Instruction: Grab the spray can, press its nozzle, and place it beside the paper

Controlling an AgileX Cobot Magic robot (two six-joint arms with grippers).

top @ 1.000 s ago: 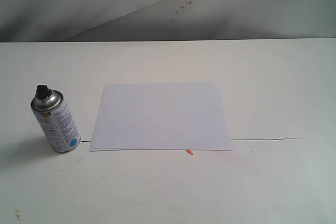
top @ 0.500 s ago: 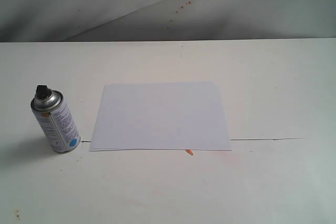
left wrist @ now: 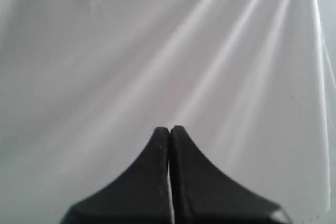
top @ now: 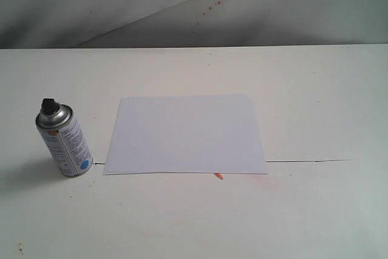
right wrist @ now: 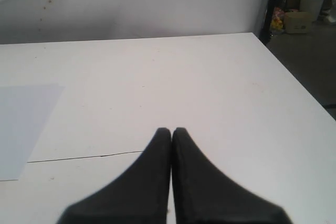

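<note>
On the left of the desk (top: 315, 89), in the exterior view, the spray can (top: 63, 141) stands on its base with the black nozzle (top: 47, 105) on top. It sits just beside the lower left corner of the paper (top: 185, 134), with a narrow gap between them. The paper lies flat at mid-desk. A small orange mark (top: 219, 176) shows at the sheet's near edge, and a thin dark line (top: 306, 161) runs rightward from the sheet's corner. No arm appears in this view.

In the left wrist view, the left claw (left wrist: 169, 129) has its two black fingers pressed together, holding nothing. It faces a creased white backdrop (left wrist: 210, 51).

In the right wrist view, the right claw (right wrist: 171, 130) is likewise pressed together and holds nothing, hovering over bare desk (right wrist: 210, 87). A corner of the paper (right wrist: 21, 129) shows to one side, well apart from the fingers. The can is not visible here.
</note>
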